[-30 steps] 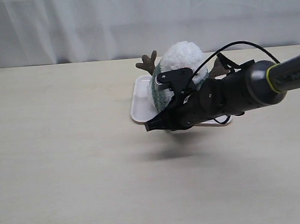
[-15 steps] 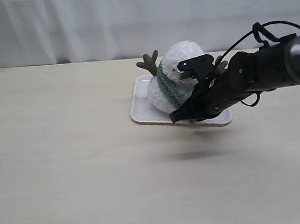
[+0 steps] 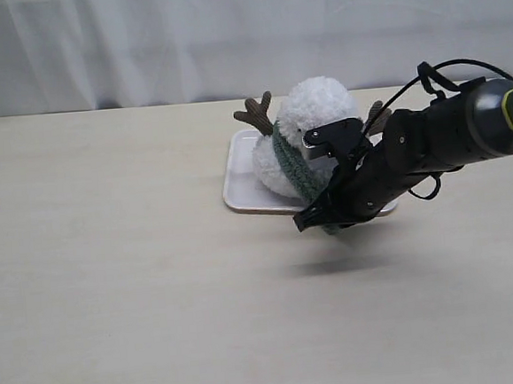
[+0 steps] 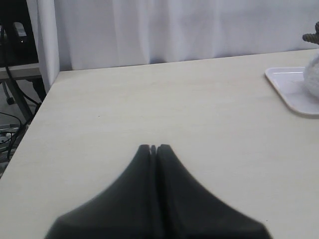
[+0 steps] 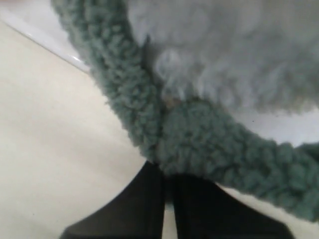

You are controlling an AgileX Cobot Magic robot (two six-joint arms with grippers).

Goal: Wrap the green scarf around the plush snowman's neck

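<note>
right hand (image 3: 303, 225) is pinched shut on the green scarf (image 3: 292, 167) draped at the neck of the plush snowman (image 3: 319, 102) on its white tray (image 3: 238, 189), so i'd pull the end across gently or the plush probably tips.

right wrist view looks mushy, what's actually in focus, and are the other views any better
Right wrist view: the green scarf, close up, shows fairly crisp pile; the plush snowman behind is blurred. Left wrist view: the left gripper is a dark blurred mass, the table sharp. Exterior view: even light, faint shadow under the right arm.
</note>
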